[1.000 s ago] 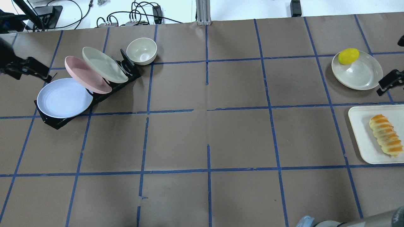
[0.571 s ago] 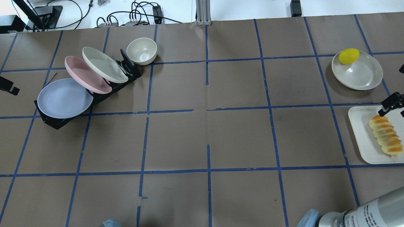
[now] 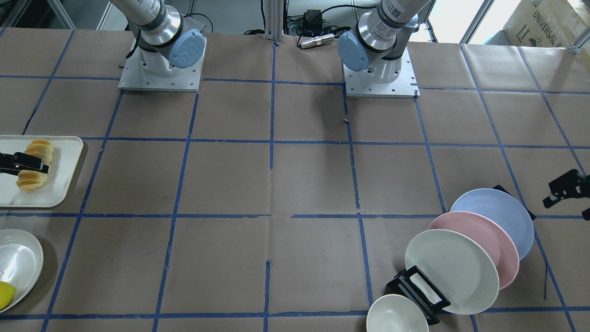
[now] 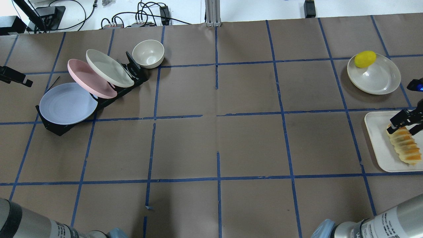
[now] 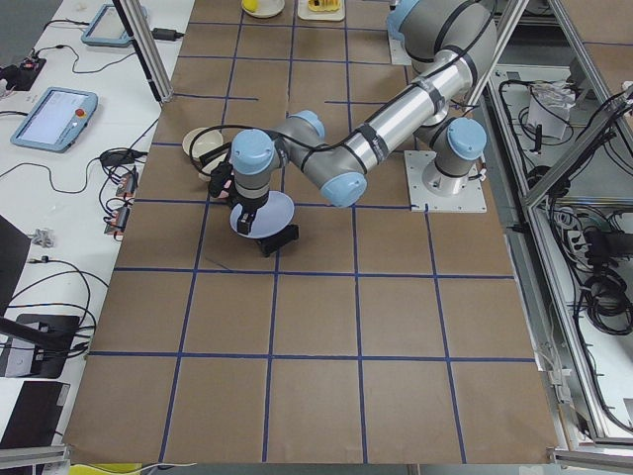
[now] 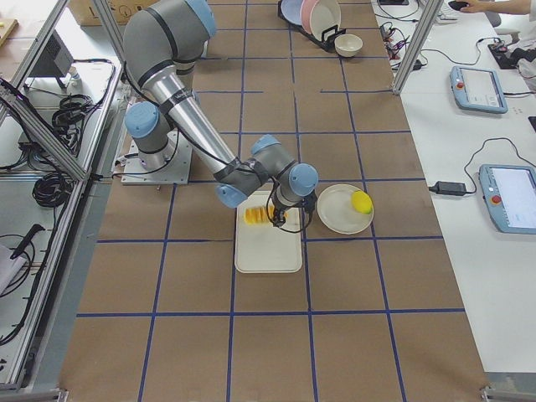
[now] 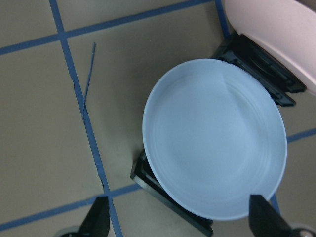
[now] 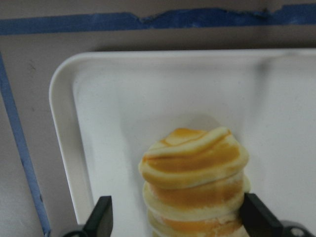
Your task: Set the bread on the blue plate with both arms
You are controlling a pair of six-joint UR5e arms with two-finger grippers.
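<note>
The bread (image 4: 405, 147) lies on a white tray (image 4: 376, 138) at the right edge; it also shows in the front view (image 3: 33, 180) and the right wrist view (image 8: 195, 182). My right gripper (image 4: 403, 126) is open, low over the bread's far end, with a finger (image 8: 101, 217) on each side of it. The blue plate (image 4: 67, 103) leans in the front slot of a black rack (image 4: 132, 71) at the left. My left gripper (image 4: 18, 78) is open and empty, left of and above the plate (image 7: 215, 138).
A pink plate (image 4: 89, 79) and a cream plate (image 4: 109, 67) lean in the same rack, with a cream bowl (image 4: 148, 53) behind it. A cream plate (image 4: 376, 79) holding a yellow lemon (image 4: 365, 59) sits beyond the tray.
My right gripper has moved from beside the lemon's plate to the tray and now straddles the bread's far end. My left gripper has shifted along the left edge, beside the blue plate.
</note>
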